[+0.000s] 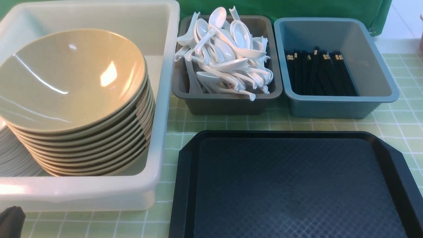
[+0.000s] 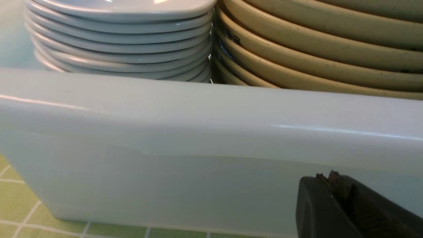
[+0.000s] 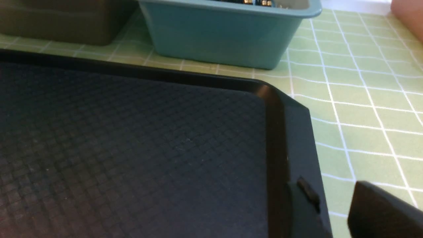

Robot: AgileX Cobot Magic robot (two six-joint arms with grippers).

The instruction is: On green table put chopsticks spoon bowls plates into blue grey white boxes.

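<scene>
Bowls (image 1: pixel 76 82), plates (image 2: pixel 119 36) in white box (image 1: pixel 158 132); spoons (image 1: pixel 228 56) in grey (image 1: pixel 228 104); chopsticks (image 1: pixel 317 72) in blue (image 1: pixel 330 107).
Left gripper (image 2: pixel 330 178) has fingers together; right gripper (image 3: pixel 333 191) has fingers apart near the tray (image 3: pixel 148 148).

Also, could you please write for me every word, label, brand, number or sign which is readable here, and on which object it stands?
No text can be read in these pictures.
Small red mark among the spoons: too small to read.
Dark marks on the bowls: too blurred to read.

1 black tray (image 1: pixel 290 185) | 1 green backdrop (image 1: pixel 284 8) | 1 reddish object (image 3: pixel 408 16), partly visible
</scene>
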